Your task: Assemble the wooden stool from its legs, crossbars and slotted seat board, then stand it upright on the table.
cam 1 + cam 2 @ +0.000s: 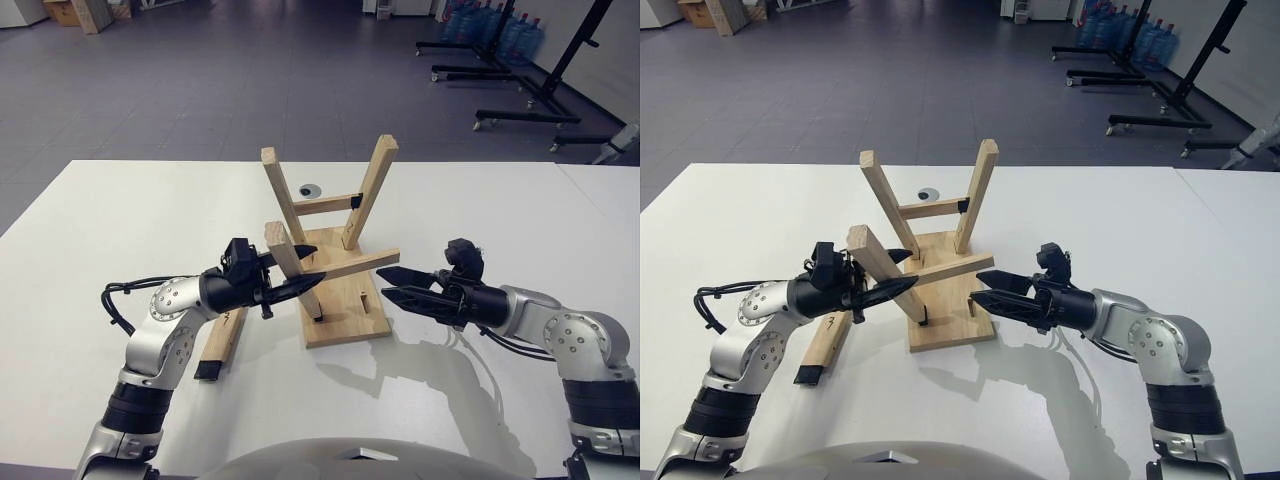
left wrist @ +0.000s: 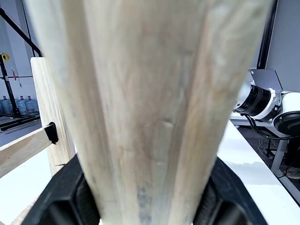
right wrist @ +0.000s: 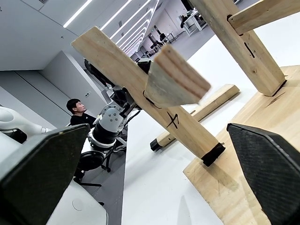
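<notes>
Seat board of pale slotted wood [image 1: 352, 312] lies flat on the white table [image 1: 120, 220], and I see wooden legs slanting up from it. My left gripper [image 1: 300, 282] is clamped on the near slanted wooden leg [image 1: 288, 258]. My right gripper [image 1: 384, 282] has its jaws apart, just beside the free end of the light front crossbar [image 1: 358, 264]. A loose wooden leg with a black foot [image 1: 222, 346] lies near the board.

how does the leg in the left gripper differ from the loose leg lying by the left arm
The held leg stands tilted on the seat board; the loose leg lies flat on the table. The held leg is clamped in the left gripper and carries a crossbar; the loose leg is untouched and bare. Both are pale wood with a black end.
</notes>
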Available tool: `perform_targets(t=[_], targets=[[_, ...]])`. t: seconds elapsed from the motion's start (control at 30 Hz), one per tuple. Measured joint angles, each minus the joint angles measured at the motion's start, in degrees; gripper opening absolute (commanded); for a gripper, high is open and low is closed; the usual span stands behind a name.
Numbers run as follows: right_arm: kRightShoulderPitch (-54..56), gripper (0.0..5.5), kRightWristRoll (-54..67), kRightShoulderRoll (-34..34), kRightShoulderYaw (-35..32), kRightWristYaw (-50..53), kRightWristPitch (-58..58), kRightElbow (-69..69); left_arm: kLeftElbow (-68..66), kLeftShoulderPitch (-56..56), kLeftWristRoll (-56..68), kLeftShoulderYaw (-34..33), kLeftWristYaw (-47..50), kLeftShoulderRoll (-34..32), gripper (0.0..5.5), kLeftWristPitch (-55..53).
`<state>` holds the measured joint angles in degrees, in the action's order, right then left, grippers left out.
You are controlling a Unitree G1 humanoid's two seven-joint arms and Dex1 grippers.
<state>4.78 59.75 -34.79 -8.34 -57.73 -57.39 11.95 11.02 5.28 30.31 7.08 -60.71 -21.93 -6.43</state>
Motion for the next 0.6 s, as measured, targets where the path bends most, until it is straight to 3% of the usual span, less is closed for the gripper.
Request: perform_targets(t=[0.6], targets=[[-4.3, 5.40, -7.0, -3.3, -0.9, -3.8, 5.2, -8.8, -3.1, -1.6, -5.8, 7.8, 0.4, -3.2, 2.09, 13.8]])
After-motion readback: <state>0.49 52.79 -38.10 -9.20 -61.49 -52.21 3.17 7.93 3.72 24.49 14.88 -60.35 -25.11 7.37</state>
